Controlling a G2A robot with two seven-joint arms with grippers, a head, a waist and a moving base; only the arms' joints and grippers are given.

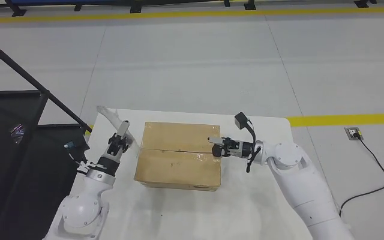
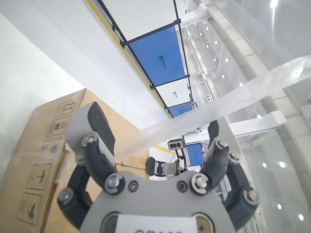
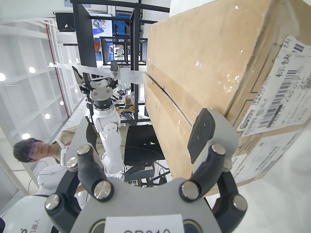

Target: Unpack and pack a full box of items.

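Brown cardboard makes up the task's thing, a closed rectangular brown cardboard box point(image 1: 180, 156) point(image 2: 36, 146) point(image 3: 206, 49) that sits near the middle of the white table point(image 1: 252, 198), its two top flaps lying flat and meeting along a seam that runs the length of the lid. A long strip of clear tape point(image 1: 111, 118) point(image 2: 243, 90) point(image 3: 97, 70) lifts off the box at the seam's end on the robot's left side and stretches out through the air away from the box. The left gripper point(image 1: 123, 133) point(image 2: 155, 117) point(image 3: 95, 71) is raised just beside that end of the box with its jaws spread apart – the strip lies across its fingertips and touches the tip of one finger point(image 2: 213, 128), while the other finger point(image 2: 99, 124) stands clear of it, so nothing is clamped. At the opposite end of the box the right gripper point(image 1: 215, 147) point(image 3: 145, 122) sits level with the top edge, close to where the seam ends, and its jaws are likewise released and wide. One ridged black pad point(image 3: 201, 134) is right at the box's upper corner edge, though contact cannot be judged; the other finger point(image 3: 90, 134) hangs in open air beyond the lid. A white shipping label point(image 3: 279, 86) with barcodes is stuck on the end face of the box below that gripper.
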